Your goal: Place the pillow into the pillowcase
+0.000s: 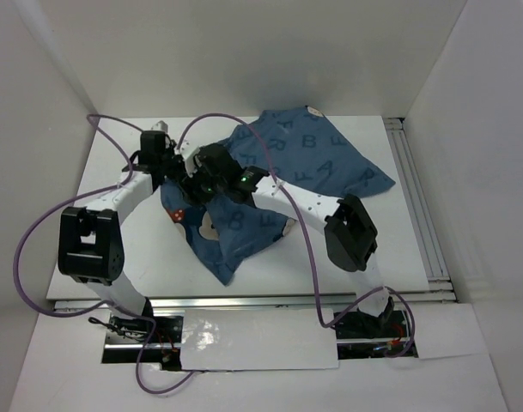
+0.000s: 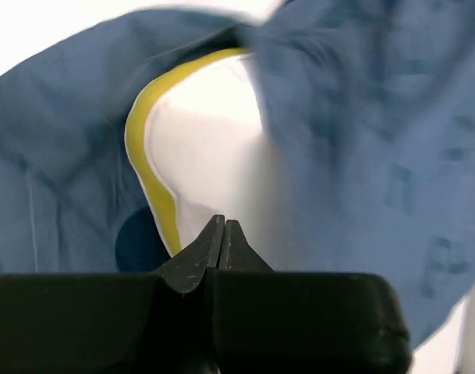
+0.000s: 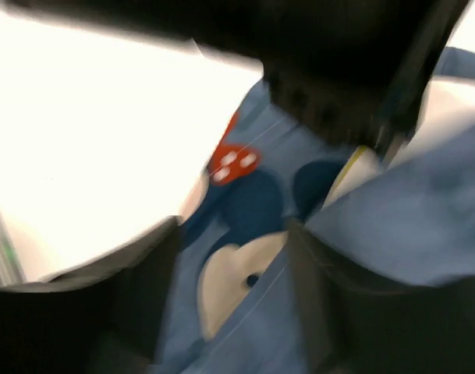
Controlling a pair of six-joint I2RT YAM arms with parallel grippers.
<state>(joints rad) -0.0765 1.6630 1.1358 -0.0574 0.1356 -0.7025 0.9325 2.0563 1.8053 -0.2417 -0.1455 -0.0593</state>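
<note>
The blue pillowcase (image 1: 321, 159) lies crumpled across the table from the middle to the back right. The white pillow (image 2: 214, 148) with its yellow trim shows only in the wrist views, inside the opening of the pillowcase (image 2: 362, 117). In the top view it is covered. My left gripper (image 1: 191, 174) is shut, and its tips (image 2: 223, 224) sit against the pillow with nothing visible between them. My right gripper (image 1: 213, 184) meets it at the opening. In the blurred right wrist view it (image 3: 235, 227) is open over a printed mouse face (image 3: 229, 280), with cloth draped over its right finger (image 3: 331, 296).
The white table (image 1: 132, 257) is boxed in by white walls at the left, back and right. A metal rail (image 1: 418, 206) runs along its right edge. Purple cables (image 1: 38, 223) loop beside and above both arms.
</note>
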